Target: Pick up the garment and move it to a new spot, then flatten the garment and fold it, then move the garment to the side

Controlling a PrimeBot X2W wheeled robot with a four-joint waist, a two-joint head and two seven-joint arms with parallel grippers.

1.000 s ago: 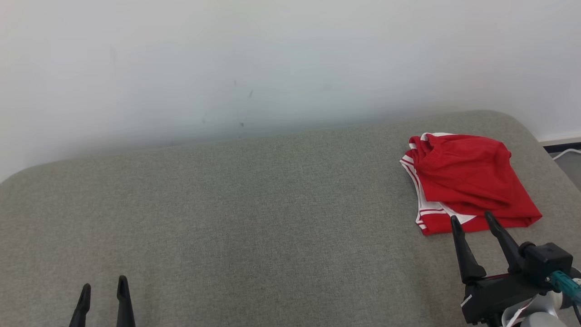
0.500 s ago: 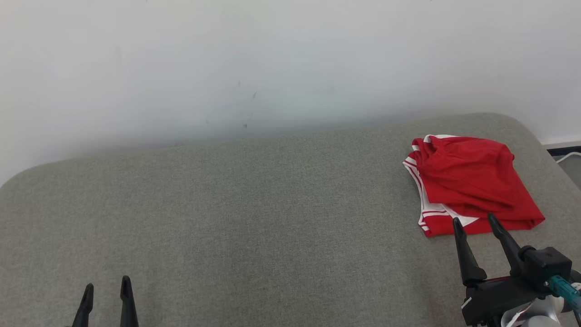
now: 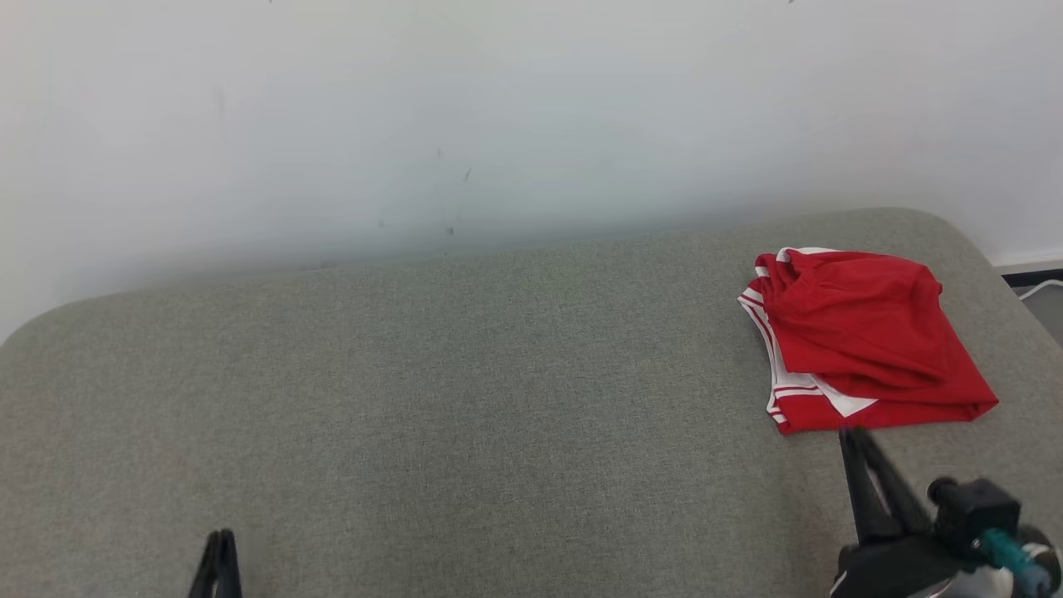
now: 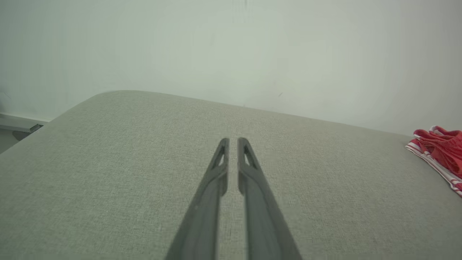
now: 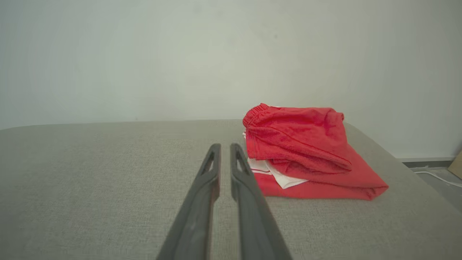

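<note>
at the near left, the left gripper (image 3: 217,558) is being held low over the grey cushion (image 3: 498,374), its jaws being seen nearly together with a slim gap, gripping nothing. at the near right, the right gripper (image 3: 855,440) is being held just short of the garment (image 3: 864,332), jaws likewise nearly together and empty. the garment is lying folded at the far right of the cushion, its long axis running from far left to near right, the gathered waistband pointing far left. it is being shown as red shorts, white stripes edging the left side.
</note>
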